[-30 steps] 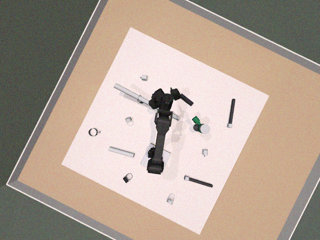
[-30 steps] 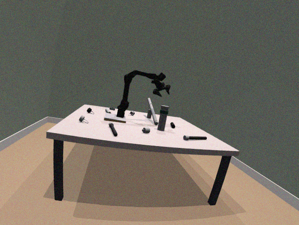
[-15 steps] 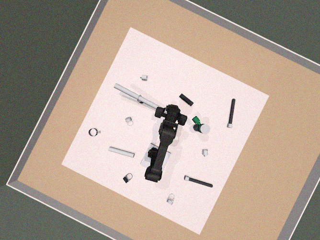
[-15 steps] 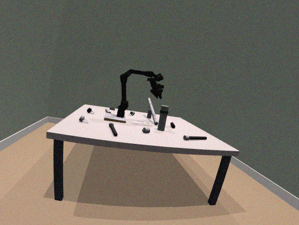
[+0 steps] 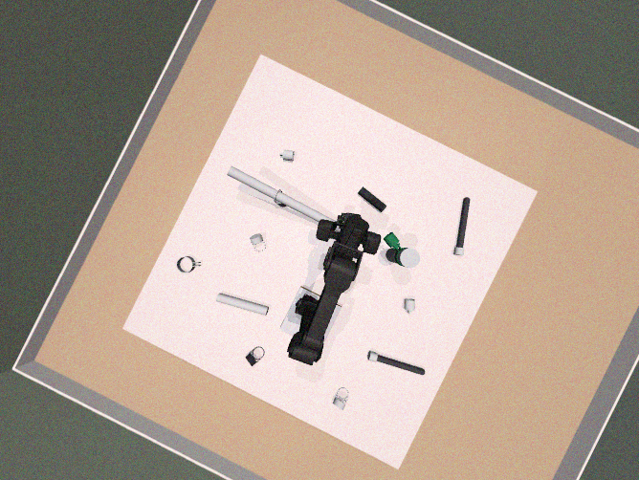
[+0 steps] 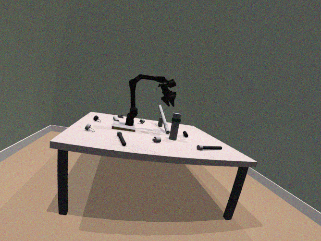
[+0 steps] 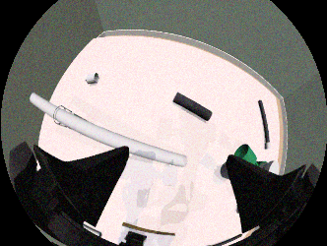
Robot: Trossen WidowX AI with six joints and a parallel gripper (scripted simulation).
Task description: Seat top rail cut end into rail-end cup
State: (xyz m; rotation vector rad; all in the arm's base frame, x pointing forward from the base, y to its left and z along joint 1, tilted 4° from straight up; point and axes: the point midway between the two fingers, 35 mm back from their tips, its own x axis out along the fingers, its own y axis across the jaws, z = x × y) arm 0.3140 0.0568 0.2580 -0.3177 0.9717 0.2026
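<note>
The pale grey rail (image 5: 258,185) (image 6: 164,121) (image 7: 98,132) slants down through the wire loop of the loop cap on the short post (image 6: 160,122). Its outer end is high; its lower end is near the table, short of the big post (image 6: 174,132), outside the cup. The green rail-end cup (image 5: 391,240) (image 7: 246,153) hangs on the green band (image 6: 176,120), high on the post beneath the pale post cap (image 5: 409,256) (image 6: 177,114). My gripper (image 6: 171,105) (image 7: 179,157) is open and empty, above the rail's lower end and clear of it. In the top view the arm hides that end.
A short dark tube (image 5: 371,199) (image 6: 185,134) (image 7: 192,106) lies behind the cup. Dark rods with pale ends (image 5: 463,224) (image 5: 400,364) lie on the right side. A pale fitting (image 5: 408,304) (image 6: 156,139) lies near the post. A grey tube (image 5: 242,303) lies left of the arm's base.
</note>
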